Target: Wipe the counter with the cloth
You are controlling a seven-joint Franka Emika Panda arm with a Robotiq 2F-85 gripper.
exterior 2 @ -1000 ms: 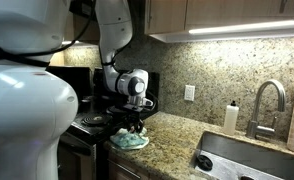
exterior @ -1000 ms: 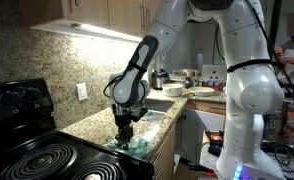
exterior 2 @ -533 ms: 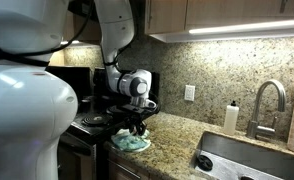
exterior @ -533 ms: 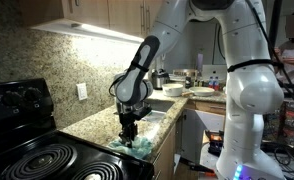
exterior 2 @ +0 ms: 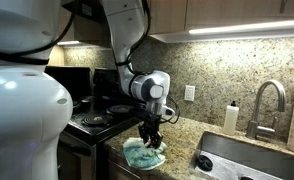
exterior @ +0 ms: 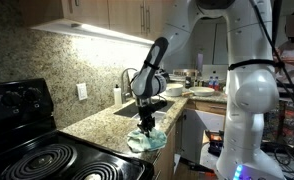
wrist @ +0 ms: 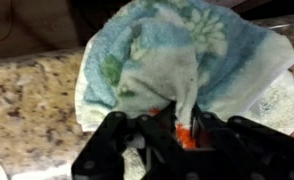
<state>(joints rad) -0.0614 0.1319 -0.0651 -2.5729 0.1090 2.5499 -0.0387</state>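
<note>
1. The gripper (wrist: 175, 132) pinches a fold of the floral cloth (wrist: 157, 55), which spreads beyond the fingers (wrist: 209, 133) on the granite counter (wrist: 27, 90).
2. Seemingly mid-wipe; next, drag it flat across bare granite.

One cloth (exterior 2: 143, 156), one stove (exterior: 49, 160), one faucet (exterior 2: 268, 100), one soap bottle (exterior 2: 230, 118), one wall outlet (exterior 2: 189, 94)
</note>
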